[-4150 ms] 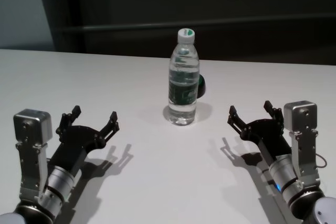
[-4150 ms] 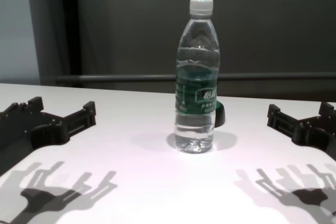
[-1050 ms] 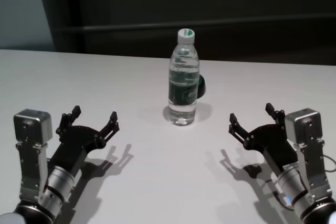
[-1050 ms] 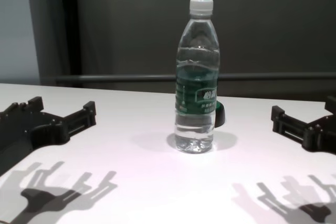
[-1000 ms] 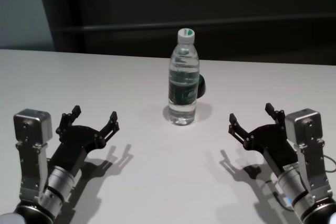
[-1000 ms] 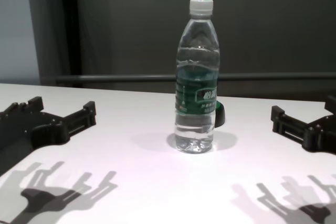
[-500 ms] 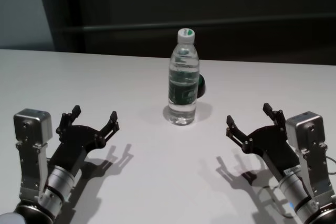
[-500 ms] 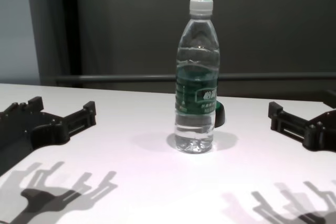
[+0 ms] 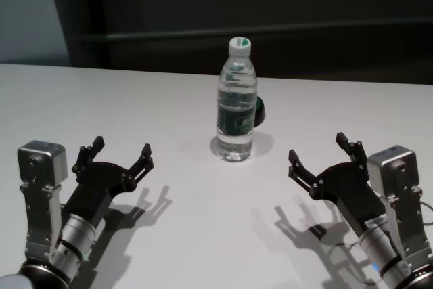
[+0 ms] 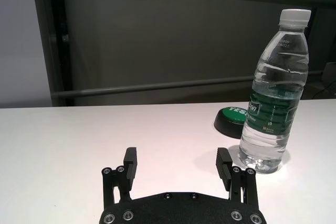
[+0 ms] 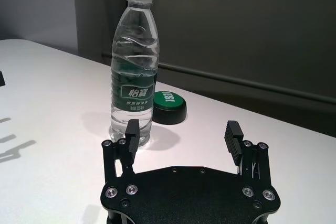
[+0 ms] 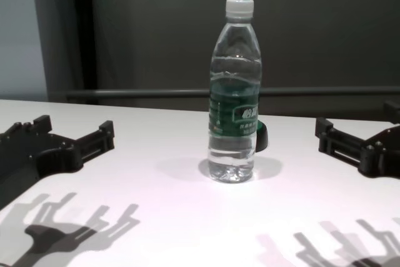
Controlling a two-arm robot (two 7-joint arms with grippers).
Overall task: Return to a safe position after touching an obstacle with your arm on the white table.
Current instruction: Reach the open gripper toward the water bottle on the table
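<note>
The white table point(image 9: 169, 99) carries the obstacle point(image 9: 236, 103) upright at centre. The left gripper point(image 9: 115, 157) at eight o'clock and right gripper point(image 9: 323, 158) at four o'clock gape empty. Seemingly full, top-heavy and slick; grasp the labelled waist.

Clear glossy plastic bottle point(image 9: 237, 107) stands on a smooth matt white table point(image 9: 135, 106).

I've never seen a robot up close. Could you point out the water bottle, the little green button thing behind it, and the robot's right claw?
water bottle point(image 9: 236, 116): head view, on its green label.
green button point(image 11: 168, 99): right wrist view, on its green top.
right gripper point(image 9: 319, 154): head view, midway between its open fingertips.
</note>
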